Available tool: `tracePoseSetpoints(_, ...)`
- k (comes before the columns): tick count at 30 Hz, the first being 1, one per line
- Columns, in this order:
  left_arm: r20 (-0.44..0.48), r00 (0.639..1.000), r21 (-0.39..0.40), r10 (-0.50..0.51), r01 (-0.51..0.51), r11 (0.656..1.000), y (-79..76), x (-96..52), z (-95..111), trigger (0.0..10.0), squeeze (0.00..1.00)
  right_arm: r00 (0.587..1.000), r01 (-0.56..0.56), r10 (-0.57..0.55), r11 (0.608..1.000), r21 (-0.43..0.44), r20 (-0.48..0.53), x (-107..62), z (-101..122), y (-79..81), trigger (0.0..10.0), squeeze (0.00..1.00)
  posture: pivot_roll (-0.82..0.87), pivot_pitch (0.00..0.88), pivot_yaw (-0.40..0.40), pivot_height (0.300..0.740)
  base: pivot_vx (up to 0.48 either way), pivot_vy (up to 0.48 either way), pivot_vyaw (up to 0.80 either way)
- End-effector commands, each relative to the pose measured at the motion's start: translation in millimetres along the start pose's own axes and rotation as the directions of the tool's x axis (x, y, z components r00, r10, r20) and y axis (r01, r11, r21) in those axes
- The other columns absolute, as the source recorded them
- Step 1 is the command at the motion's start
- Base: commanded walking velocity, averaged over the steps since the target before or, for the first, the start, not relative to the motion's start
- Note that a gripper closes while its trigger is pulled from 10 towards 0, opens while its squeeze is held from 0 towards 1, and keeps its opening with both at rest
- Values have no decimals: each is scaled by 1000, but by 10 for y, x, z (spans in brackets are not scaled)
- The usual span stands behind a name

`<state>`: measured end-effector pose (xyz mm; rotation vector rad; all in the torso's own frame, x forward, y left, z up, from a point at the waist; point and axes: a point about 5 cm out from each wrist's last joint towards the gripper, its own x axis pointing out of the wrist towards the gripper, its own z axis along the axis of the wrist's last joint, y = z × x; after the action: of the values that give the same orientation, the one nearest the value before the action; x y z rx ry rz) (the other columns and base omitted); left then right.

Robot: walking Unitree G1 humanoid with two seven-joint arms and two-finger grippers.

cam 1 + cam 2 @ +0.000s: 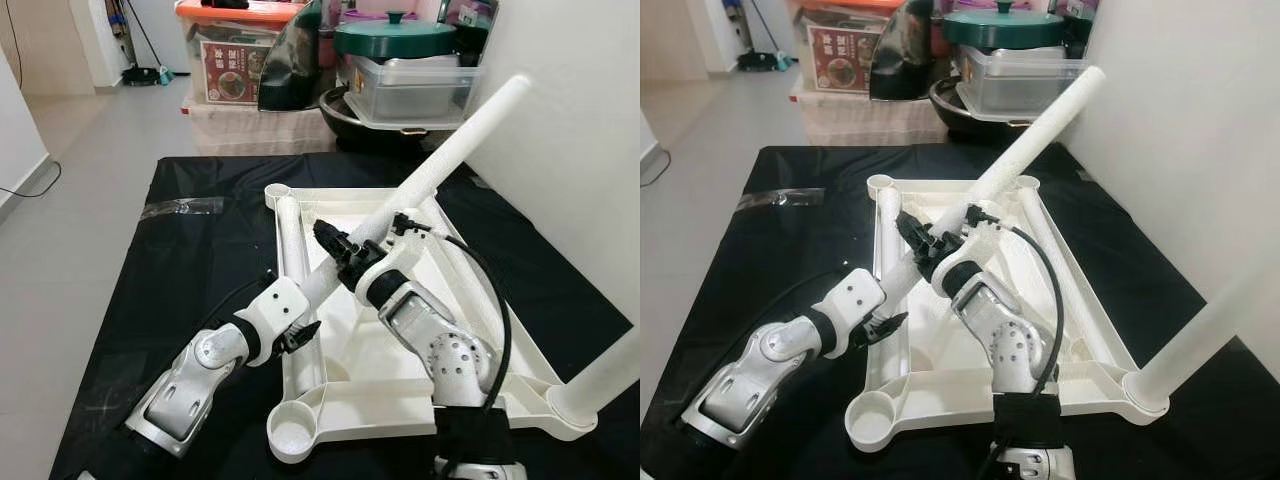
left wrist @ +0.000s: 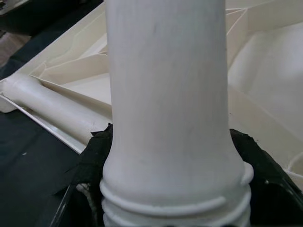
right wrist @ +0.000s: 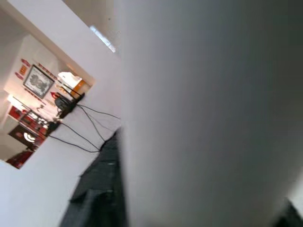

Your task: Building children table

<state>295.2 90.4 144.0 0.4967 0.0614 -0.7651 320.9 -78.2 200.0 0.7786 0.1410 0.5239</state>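
Note:
The white tabletop (image 1: 400, 392) lies upside down on a black mat (image 1: 180, 290). A long white table leg (image 1: 450, 160) slants up over it toward the back right. My left gripper (image 1: 298, 312) is shut on the leg's lower, threaded end (image 2: 170, 198). Higher up, my right gripper (image 1: 345, 250) is shut around the same leg. A second leg (image 1: 291, 240) lies along the tabletop's left rim. A third leg (image 1: 605, 375) stands in the front right corner socket. The front left corner socket (image 1: 292, 432) is bare.
Behind the mat stand an orange-lidded storage box (image 1: 235, 50), a clear tub (image 1: 415, 90) and a green pot (image 1: 395, 38). A white wall (image 1: 580, 150) runs close along the right side. Open grey floor (image 1: 70, 200) lies to the left.

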Motion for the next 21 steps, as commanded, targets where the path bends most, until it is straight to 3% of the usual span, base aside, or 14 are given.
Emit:
tracePoseSetpoints(1,23,999,28,-32,31,999,-63,57,52,10000,0,987,-154,158,979,133,-18,122,-159,411,0,0,51,0,-71,740,0,0,0)
tracePoseSetpoints(5,29,999,38,-15,14,999,-13,58,61,10000,0,977,-194,204,970,144,-61,91,-222,444,0,0,53,0,-75,740,0,0,0)
tracePoseSetpoints(15,46,999,40,-13,11,999,-28,88,94,10000,0,983,-165,174,977,132,-57,113,-195,409,0,0,54,0,-75,740,0,0,0)
tracePoseSetpoints(16,48,999,38,-13,11,999,-31,89,95,10000,1000,983,-165,173,978,129,-55,113,-189,407,0,0,54,0,-75,740,0,0,0)
tracePoseSetpoints(21,144,989,-66,12,-2,998,54,24,191,10000,1000,984,-170,173,982,82,-35,87,-82,339,0,0,53,0,-73,740,0,0,0)
